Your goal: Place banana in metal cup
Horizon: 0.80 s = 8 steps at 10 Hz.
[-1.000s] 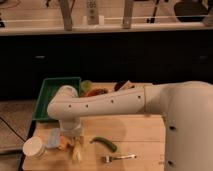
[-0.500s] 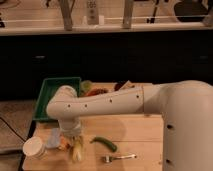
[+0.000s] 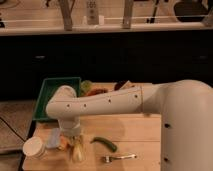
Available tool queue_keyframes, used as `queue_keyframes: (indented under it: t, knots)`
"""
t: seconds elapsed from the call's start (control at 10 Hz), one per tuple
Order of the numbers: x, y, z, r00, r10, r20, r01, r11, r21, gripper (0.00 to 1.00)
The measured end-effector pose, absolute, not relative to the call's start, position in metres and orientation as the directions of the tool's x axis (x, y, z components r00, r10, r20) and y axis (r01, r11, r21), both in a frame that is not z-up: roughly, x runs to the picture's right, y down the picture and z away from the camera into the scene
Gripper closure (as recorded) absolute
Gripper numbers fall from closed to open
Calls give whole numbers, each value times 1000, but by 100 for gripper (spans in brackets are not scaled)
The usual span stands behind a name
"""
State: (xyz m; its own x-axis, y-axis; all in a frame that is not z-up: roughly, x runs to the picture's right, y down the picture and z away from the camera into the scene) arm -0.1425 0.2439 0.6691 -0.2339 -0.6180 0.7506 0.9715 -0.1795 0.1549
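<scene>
Wooden bench [image 3: 135, 131] under dark cabinets [image 3: 125, 60] carries everything. The white arm [image 3: 110, 102] reaches left, its pincer [image 3: 73, 136] well above the table, where a green pepper [image 3: 104, 144] lies. Whether the pincer grips the banana, I cannot tell.

Cream-white rounded arm [image 3: 100, 102] (small dark dots along it); jaws at its lower-left end.
</scene>
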Motion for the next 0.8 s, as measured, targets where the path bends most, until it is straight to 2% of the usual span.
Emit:
queue_keyframes:
  t: [0.8]
  knots:
    - [-156,220,674,-252,-651,716,967,-204,155,98]
